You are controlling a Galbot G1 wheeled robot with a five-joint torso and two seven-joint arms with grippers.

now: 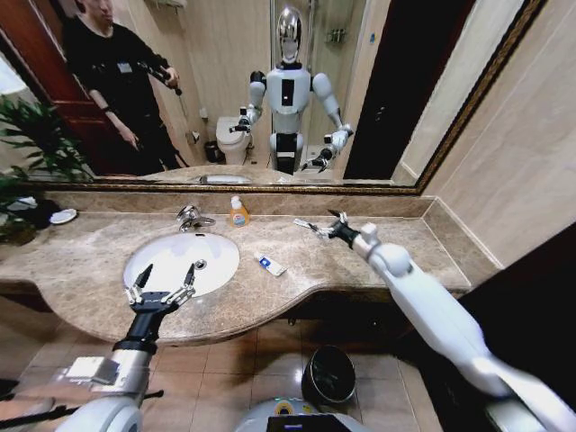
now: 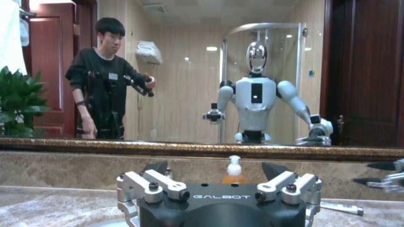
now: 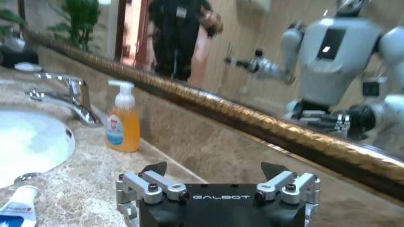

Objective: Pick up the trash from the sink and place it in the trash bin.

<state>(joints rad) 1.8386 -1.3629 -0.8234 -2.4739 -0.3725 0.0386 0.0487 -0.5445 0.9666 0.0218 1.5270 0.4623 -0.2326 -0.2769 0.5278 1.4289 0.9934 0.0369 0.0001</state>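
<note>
A bathroom counter of beige-brown marble (image 1: 378, 261) runs below a wide wall mirror (image 1: 270, 90), and the white oval sink (image 1: 180, 261) set into it serves as the landmark here. A chrome tap (image 1: 191, 217) stands at the back rim of the sink, and an orange soap bottle with a white pump (image 1: 238, 212) stands just beside the tap, against the low marble ledge under the mirror. The left gripper (image 1: 165, 279) hovers over the front part of the sink near its front rim, its two dark fingers spread apart with nothing between them. A white-and-blue packet (image 1: 269, 264) lies flat on the marble just off the sink's right rim, on the side away from the left gripper; from the right wrist camera it appears at the counter edge nearest the basin (image 3: 16, 208). The right gripper (image 1: 326, 225) is held above the counter well to the right of the sink and toward the back ledge, its fingers released and holding nothing. A thin white item (image 1: 304, 224) lies on the marble close to the right gripper's fingertips; what it is cannot be told. The trash bin (image 1: 328, 373), small, round and black with a glossy dark liner, stands on the tiled floor below the counter's front edge, to the right of the sink. Inside the basin itself no separate piece of trash can be made out clearly.
</note>
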